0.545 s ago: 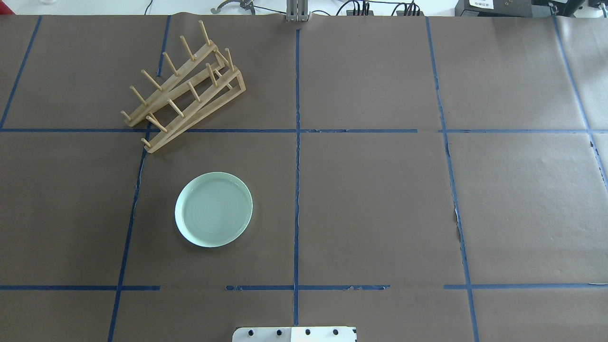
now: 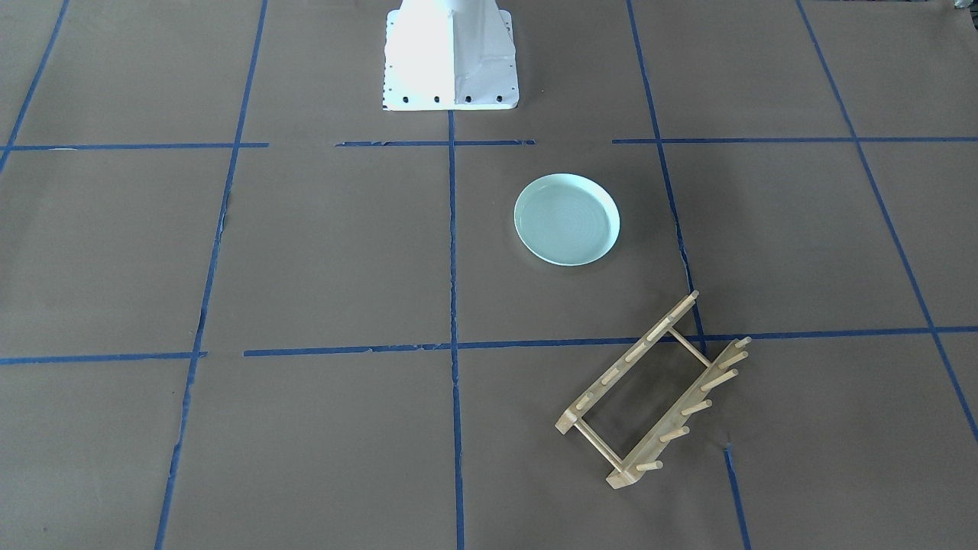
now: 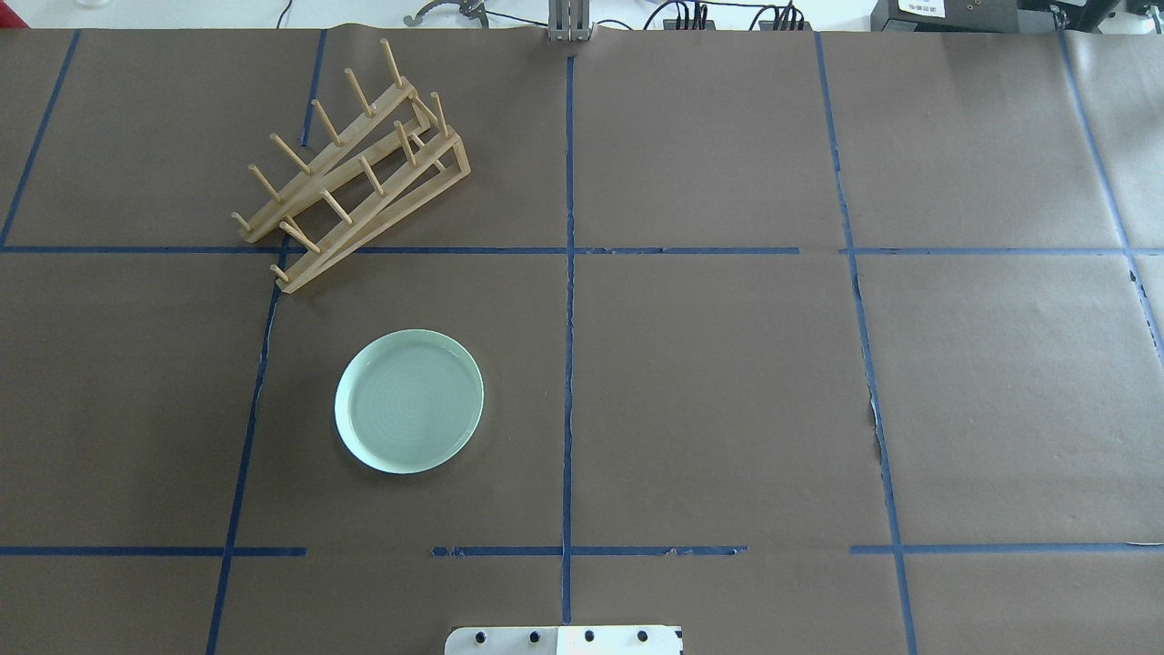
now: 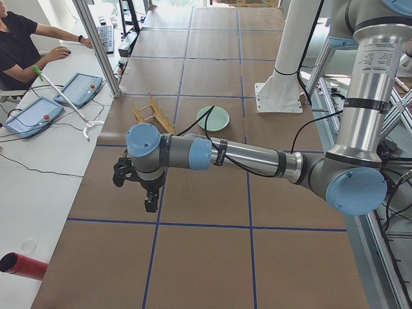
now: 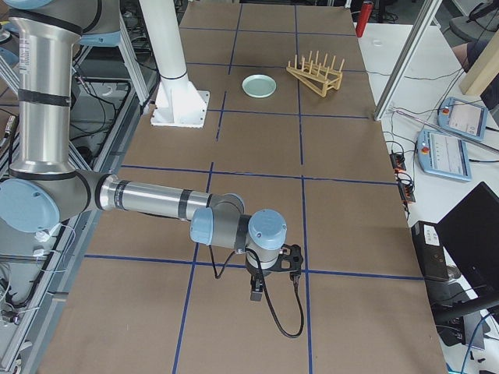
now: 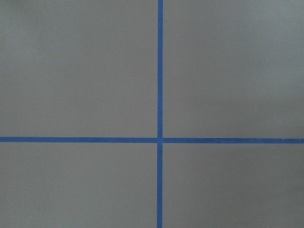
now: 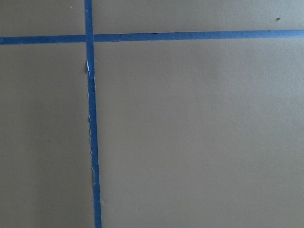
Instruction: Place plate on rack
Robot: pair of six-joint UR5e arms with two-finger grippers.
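The plate [image 3: 409,401] is lying flat, rim up, on the robot's left half of the table [image 3: 727,382], just left of the middle tape line [image 3: 569,273]. The rack [image 3: 355,173] is standing farther from the robot, apart from the plate, with brown paper lying between them. Its long axis is running diagonally: the near end is pointing toward the robot's left and the far end toward the table's middle. Its 2 wooden rails are carrying rows of round pegs sticking up, joined by thin crossbars. The plate is showing a smooth, glossy mint face with faint rings.

The left gripper [image 4: 149,205] is hanging fingers down over the table's left end, well apart from the plate, and whether it is apart or together cannot be told. The right gripper [image 5: 256,292] is hanging likewise over the right end, its state equally unclear. Both wrist views are showing just paper and blue tape
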